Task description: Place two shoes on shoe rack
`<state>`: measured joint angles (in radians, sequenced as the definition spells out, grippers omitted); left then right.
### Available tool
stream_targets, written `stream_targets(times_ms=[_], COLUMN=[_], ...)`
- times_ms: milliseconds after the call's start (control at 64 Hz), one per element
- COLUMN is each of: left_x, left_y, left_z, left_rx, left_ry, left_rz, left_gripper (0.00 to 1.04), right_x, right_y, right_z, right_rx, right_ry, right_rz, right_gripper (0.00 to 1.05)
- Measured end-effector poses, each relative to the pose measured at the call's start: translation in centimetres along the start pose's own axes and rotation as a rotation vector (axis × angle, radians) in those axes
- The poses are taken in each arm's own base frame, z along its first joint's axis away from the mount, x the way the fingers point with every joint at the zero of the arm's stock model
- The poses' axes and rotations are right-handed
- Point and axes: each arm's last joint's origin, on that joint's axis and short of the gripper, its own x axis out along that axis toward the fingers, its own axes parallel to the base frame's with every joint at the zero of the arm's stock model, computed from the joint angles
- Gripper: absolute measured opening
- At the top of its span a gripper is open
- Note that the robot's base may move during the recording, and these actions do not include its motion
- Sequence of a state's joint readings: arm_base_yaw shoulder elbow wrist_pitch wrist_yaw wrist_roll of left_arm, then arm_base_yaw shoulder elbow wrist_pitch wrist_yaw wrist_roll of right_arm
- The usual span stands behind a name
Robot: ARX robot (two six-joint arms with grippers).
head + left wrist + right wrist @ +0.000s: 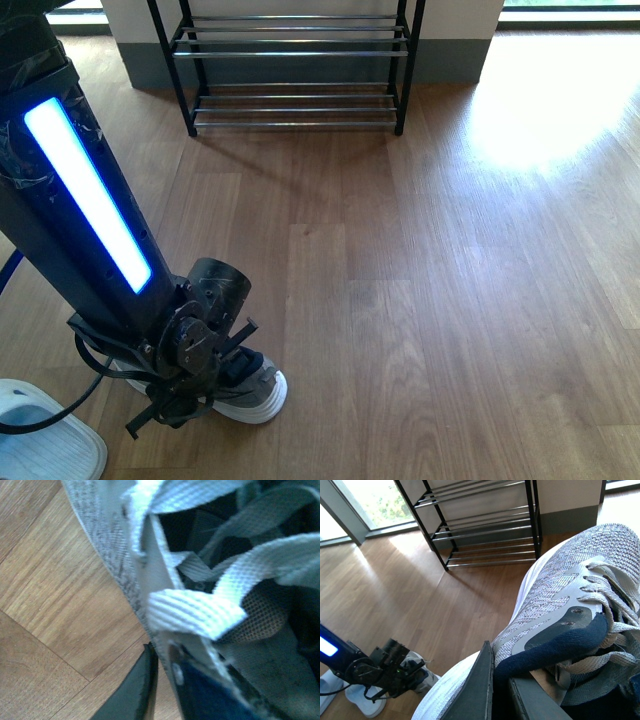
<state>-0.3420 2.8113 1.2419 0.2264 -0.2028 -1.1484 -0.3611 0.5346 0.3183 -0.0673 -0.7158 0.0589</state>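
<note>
My left gripper (222,376) is closing on the dark collar of a grey sneaker (258,396) that sits on the wood floor at the lower left. Close up, its white laces (200,610) fill the left wrist view, with one dark finger (134,695) outside the shoe's wall. My right gripper (502,692) is shut on the navy collar of the other grey sneaker (565,585), held above the floor; that arm is out of the front view. The shoe rack (295,60) stands against the far wall, and the tiers that show (485,527) carry nothing.
A pale blue slide sandal (40,445) lies at the bottom left beside my left arm (85,200). Pale blue sandals (357,700) also show past that arm in the right wrist view. Wood floor (420,260) stretches to the rack, with a bright sun patch (550,100) at the right.
</note>
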Motion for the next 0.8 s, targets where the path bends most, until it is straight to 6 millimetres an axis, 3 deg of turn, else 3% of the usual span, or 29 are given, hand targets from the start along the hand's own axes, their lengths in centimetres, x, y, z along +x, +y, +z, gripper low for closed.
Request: stream_targets(times_ms=[94, 281, 313, 485, 688, 797], left_x=[-2.0, -10.1, -12.9, -22.1, -37.1, -39.5], left_y=[0.6, 0.5, 0.7, 3.1, 8.8, 10.2], left_z=[0.9, 3.8, 4.6, 5.9, 4.3, 4.0], left_rx=[0.009, 0.127, 0.140, 0.196, 0.273, 0.245], left_ry=[-0.055, -0.292, -0.365, -0.578, -0.863, -0.920], left_rz=[0.030, 0.007, -0.013, -0.028, -0.063, -0.105], left_gripper=[0.02, 0.02, 0.02, 0.02, 0.02, 0.02], right_x=[0.0, 0.0, 0.0, 0.0, 0.0, 0.0], right_y=[0.0, 0.0, 0.0, 0.0, 0.0, 0.0], right_z=[0.0, 0.0, 0.0, 0.0, 0.0, 0.0], right_rx=[0.000, 0.000, 0.000, 0.000, 0.000, 0.000], right_ry=[0.000, 0.000, 0.000, 0.000, 0.000, 0.000], right_rz=[0.000, 0.000, 0.000, 0.000, 0.000, 0.000], right_gripper=[0.01, 0.01, 0.01, 0.01, 0.01, 0.01])
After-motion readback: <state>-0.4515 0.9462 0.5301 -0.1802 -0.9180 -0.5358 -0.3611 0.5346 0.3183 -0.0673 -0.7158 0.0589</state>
